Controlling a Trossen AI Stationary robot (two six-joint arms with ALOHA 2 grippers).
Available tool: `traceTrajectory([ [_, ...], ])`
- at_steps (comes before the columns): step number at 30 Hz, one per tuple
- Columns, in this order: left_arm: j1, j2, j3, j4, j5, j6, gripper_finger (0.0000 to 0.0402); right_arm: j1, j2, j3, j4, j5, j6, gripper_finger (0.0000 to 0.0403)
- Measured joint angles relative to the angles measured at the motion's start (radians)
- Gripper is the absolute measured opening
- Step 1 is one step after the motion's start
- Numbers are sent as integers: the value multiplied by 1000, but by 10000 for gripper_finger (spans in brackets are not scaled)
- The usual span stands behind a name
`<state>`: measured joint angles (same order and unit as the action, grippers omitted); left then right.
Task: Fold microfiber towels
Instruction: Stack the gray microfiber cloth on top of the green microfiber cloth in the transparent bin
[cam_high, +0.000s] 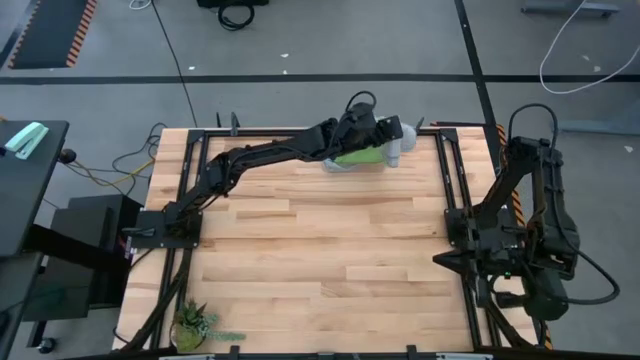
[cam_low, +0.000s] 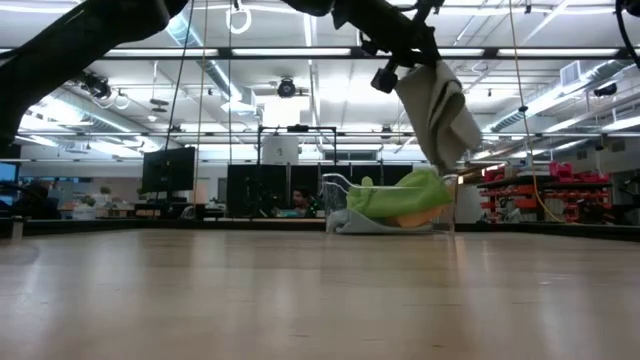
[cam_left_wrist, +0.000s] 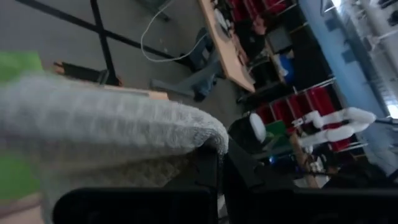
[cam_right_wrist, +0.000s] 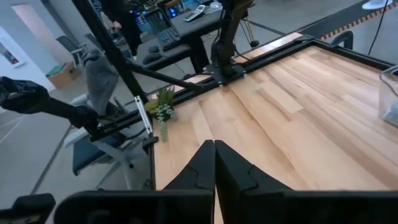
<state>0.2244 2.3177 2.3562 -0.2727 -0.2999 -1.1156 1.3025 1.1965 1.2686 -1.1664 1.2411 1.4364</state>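
Left gripper (cam_high: 392, 132) is reached out to the far side of the table (cam_high: 330, 250), fingers clamped together on 1 light grey towel (cam_low: 440, 110); low view shows the cloth hanging free from the gripper, above a clear bin (cam_low: 345, 205) that holds the green towel (cam_low: 395, 195) w/ something yellow-orange under it; blue-grey towel visible in the bottom of the bin. In the left wrist view the grey towel (cam_left_wrist: 93, 134) drapes right across the fingers, green showing behind it. Right gripper (cam_right_wrist: 214, 165) is parked over the table's right side near its own base, fingers pressed together, holding nothing.

Risks, as I judge them:
- grip looks like a pinch on 1 edge or bunch, not a clean corner; cloth could slip out on the way to the open table, or land crumpled so a fold can't start w/o re-spreading;
- hanging tail is close to the bin's contents; it could drag over the green towel or catch the bin rim, tipping the bin or pulling a 2nd towel out;
- bin sits near the far table edge; a snag could shove it off;
- soft microfiber clings; on release it may stick to the fingers;
- small plant (cam_high: 195, 322) at the near left corner is well apart; no concern.
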Motion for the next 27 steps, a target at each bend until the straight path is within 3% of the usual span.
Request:
traceTrajectory([
  [11,51,0,0,-46,120,-33,10,5,14,0,0,24,-7,7],
  [20,160,19,0,112,324,-58,10,-33,19,0,-6,41,2,5],
  [27,212,71,-1,70,465,-43,10,-116,20,-1,-7,42,8,5],
])
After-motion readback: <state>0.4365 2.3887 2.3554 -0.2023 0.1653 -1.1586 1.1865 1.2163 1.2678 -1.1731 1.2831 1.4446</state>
